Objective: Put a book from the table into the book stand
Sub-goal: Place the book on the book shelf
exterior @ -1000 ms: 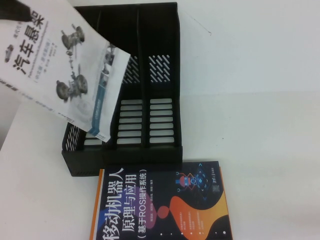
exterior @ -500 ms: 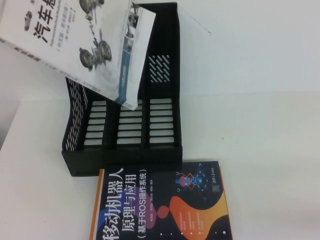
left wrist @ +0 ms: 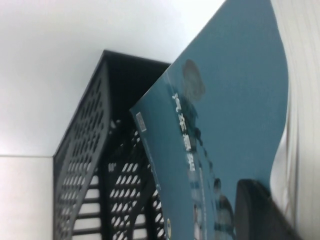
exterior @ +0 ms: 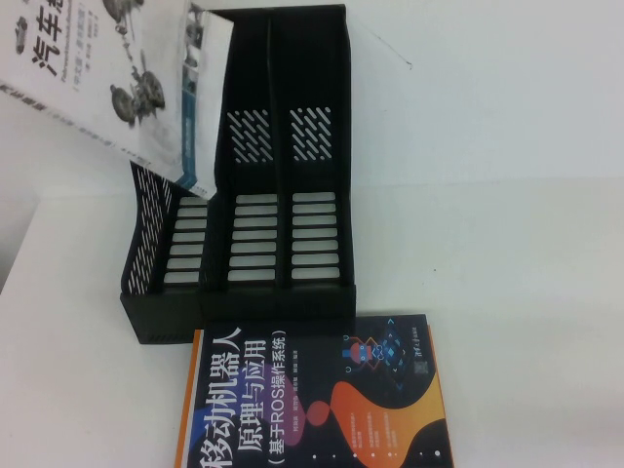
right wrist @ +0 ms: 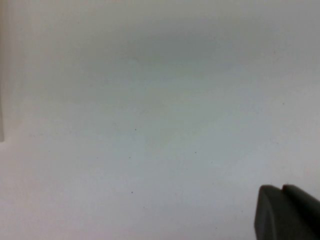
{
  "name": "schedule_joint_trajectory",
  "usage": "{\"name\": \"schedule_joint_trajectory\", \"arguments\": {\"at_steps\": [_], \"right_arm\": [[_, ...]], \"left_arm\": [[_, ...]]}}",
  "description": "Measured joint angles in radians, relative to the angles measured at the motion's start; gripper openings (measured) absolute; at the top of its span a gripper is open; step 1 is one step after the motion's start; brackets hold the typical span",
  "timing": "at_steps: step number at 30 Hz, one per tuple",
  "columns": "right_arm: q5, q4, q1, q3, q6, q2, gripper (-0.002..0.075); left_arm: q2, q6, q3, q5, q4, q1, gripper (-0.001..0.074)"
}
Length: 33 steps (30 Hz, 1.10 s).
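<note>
The book (exterior: 117, 83) hangs tilted in the air, pinched in the left gripper (left wrist: 262, 212), whose dark finger presses its teal back cover at one end. Its free lower corner dips over the leftmost slot of the book stand (exterior: 312, 175), which stands ahead of and below that gripper. The white table (exterior: 507, 195) spreads wide and bare past the stand's right wall. A black-and-orange book (exterior: 312, 395) lies flat, touching the stand's front lip. The right gripper (right wrist: 287, 212) hovers over plain tabletop well apart; its two fingertips sit pressed together, holding nothing.
</note>
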Motion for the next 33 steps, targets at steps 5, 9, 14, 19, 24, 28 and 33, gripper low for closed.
{"name": "schedule_joint_trajectory", "arguments": {"at_steps": [5, 9, 14, 19, 24, 28, 33], "right_arm": [[-0.009, 0.000, 0.000, 0.001, 0.000, 0.000, -0.0003], [-0.010, 0.000, 0.000, 0.001, 0.002, 0.000, -0.0003], [-0.010, 0.000, 0.000, 0.001, 0.002, 0.000, -0.0003], [-0.010, 0.000, 0.000, 0.001, 0.002, 0.000, -0.0003], [-0.010, 0.000, 0.000, 0.001, 0.002, 0.000, -0.0003], [-0.011, 0.000, 0.000, 0.002, 0.002, 0.000, -0.0003], [-0.012, 0.000, 0.000, 0.002, 0.002, 0.000, -0.0003]], "left_arm": [[0.000, 0.012, -0.001, 0.008, -0.081, 0.000, 0.0120], [-0.018, 0.044, -0.002, 0.012, -0.172, 0.000, 0.0120], [-0.045, 0.050, -0.071, 0.000, -0.212, 0.000, 0.0120], [-0.053, 0.050, -0.108, -0.030, -0.229, -0.001, 0.0120], [-0.003, 0.045, -0.108, -0.028, -0.216, -0.001, 0.0120], [0.059, 0.045, -0.108, -0.002, -0.171, -0.001, 0.0120], [0.123, 0.045, -0.108, 0.044, -0.086, -0.001, 0.0120]]}}
